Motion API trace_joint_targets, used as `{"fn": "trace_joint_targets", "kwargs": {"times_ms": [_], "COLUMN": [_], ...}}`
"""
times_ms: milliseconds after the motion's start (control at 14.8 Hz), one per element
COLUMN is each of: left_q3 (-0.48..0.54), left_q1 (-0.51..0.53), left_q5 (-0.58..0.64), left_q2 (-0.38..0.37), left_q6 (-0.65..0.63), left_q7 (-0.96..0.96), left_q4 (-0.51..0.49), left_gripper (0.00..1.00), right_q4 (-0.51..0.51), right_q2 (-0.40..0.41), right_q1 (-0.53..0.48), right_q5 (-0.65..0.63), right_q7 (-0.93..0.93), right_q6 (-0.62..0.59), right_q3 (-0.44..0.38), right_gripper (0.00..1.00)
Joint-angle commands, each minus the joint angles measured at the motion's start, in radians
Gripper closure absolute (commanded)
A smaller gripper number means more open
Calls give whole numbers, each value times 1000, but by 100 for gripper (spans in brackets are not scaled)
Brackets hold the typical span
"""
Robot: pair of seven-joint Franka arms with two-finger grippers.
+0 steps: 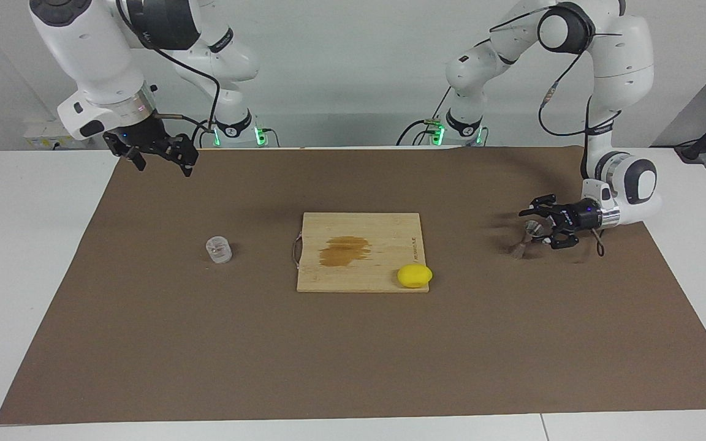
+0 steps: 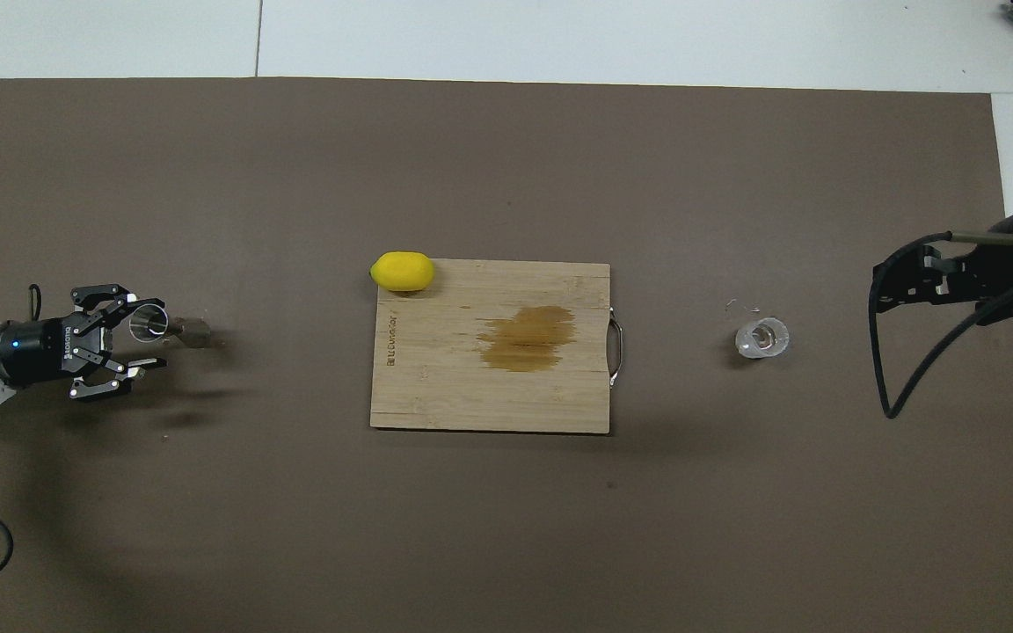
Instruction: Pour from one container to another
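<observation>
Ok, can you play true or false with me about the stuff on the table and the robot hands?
1. The lemon sits at a corner of the wooden cutting board. True.
2. The glass cup stands on the cutting board. False: it stands on the brown mat, beside the board, toward the right arm's end of the table.
3. The left hand is down low right at the metal jigger. True.
4. The right hand is holding the glass cup. False: it hangs in the air with nothing in it, well apart from the cup.
5. There is a brown stain on the cutting board. True.
</observation>
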Motion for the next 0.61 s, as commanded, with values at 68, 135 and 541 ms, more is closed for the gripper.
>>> {"fn": "trace_joint_targets", "kwargs": {"times_ms": [68, 135, 541], "left_q3": [2, 2, 2], "left_q1": [11, 11, 16], "left_q5": [-16, -16, -25], "left_q2": [-7, -7, -7], "left_q6": [-2, -2, 0], "left_q7": [22, 22, 22], "left_q4": [-18, -18, -13], "left_gripper": [21, 23, 29], "right_q4": [-37, -37, -37], "right_q2": [-30, -30, -30], "right_q1": [-15, -15, -17], "right_q5": [23, 23, 23], "right_q7": [-9, -9, -12], "right_q6": [21, 21, 21], "right_q3": [5, 5, 5], "right_gripper": [0, 0, 0]}}
